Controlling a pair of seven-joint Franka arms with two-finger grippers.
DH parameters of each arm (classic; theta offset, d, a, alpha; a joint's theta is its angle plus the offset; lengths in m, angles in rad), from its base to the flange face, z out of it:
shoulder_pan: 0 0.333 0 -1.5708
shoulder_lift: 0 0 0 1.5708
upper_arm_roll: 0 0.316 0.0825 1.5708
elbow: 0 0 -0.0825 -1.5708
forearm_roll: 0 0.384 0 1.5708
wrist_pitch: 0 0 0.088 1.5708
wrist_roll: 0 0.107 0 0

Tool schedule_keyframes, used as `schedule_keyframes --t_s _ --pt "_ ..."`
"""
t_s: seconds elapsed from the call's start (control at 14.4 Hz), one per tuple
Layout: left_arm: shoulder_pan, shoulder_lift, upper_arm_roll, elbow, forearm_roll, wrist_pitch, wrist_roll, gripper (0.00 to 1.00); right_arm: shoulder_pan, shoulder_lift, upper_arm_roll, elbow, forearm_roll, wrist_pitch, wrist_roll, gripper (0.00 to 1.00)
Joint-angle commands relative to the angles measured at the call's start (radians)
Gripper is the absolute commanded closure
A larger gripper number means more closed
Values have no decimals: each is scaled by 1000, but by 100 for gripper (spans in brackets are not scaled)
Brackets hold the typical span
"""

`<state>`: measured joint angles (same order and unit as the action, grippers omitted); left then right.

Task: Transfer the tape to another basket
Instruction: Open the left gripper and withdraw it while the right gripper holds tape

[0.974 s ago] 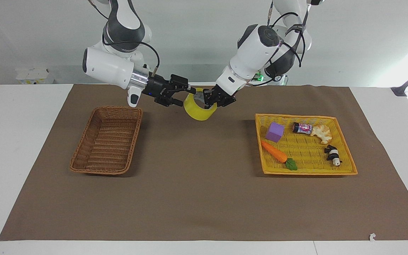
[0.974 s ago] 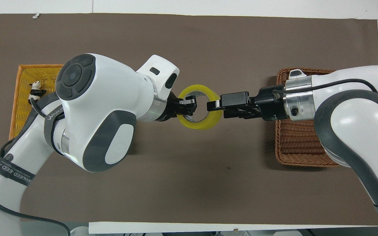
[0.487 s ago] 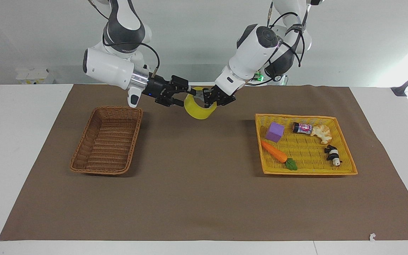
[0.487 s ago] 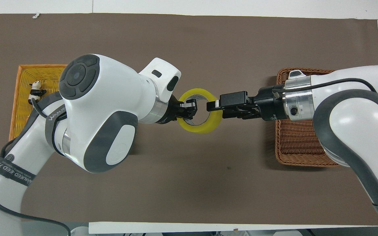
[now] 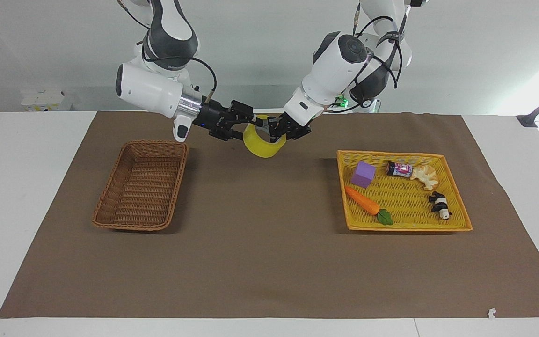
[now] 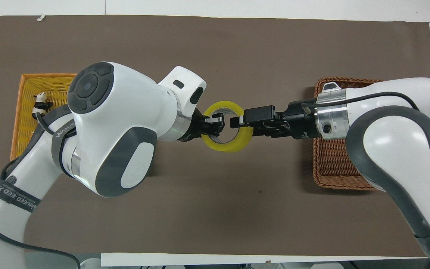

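Since a second ago the right gripper [image 5: 243, 127] has slid in slightly toward the tape roll [image 5: 262, 144]; in the overhead view its upper finger [image 6: 237, 121] now reaches a little further inside the ring than before. My left arm has barely shifted.

Progress, as I judge it: mid-handover. The tape is out of the yellow tray [image 5: 456, 225], which lies toward the left arm's end of the brown mat [image 5: 269, 271] with the purple cube [image 5: 362, 174], toy carrot [image 5: 365, 201], small jar [image 5: 399, 169], a pale toy I cannot identify, and panda figure [image 5: 440, 205] in it. The roll hangs in the air over the middle of the mat, about midway between the two containers. The wicker basket [image 5: 110, 220], toward the right arm's end, holds nothing that I can see.

Left gripper [image 5: 276, 132]: closed on the tape's wall, one finger inside the ring, one outside; it carries the roll.

Right gripper: fingers parted, straddling the wall of the roll facing the basket, one inside, one outside. I see no squeeze yet, and whether a pad already touches the tape I cannot tell.

Left to do, my estimate: close right, release left, swing over the basket, drop. Risk: the roll tilting if left lets go early.
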<state>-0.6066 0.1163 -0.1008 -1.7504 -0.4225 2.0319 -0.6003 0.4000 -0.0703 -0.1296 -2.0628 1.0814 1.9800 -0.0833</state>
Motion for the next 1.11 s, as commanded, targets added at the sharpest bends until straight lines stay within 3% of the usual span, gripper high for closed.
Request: schedule_keyframes --t_s 0.0,0.42,0.49,0.63,0.7,1.04 --pt "-12 -4 12 20 -6 -21 -15 100 -3 -8 1 -14 23 8 4 11" --pt "-12 -4 12 20 -6 -22 -15 100 -7 -8 1 -13 23 0 -1 34" --pt "-12 -4 12 20 -6 -24 -15 100 -7 -8 1 -13 25 0 -4 45" --pt "-12 -6 12 20 -6 -29 -15 100 -10 -8 1 -14 40 -1 -4 85" --pt "-12 -6 12 20 -6 -29 -15 100 -10 -8 1 -13 48 -1 -4 99" --pt "-12 -7 13 18 -6 -30 -15 98 -10 -9 1 -13 49 -1 -4 100"
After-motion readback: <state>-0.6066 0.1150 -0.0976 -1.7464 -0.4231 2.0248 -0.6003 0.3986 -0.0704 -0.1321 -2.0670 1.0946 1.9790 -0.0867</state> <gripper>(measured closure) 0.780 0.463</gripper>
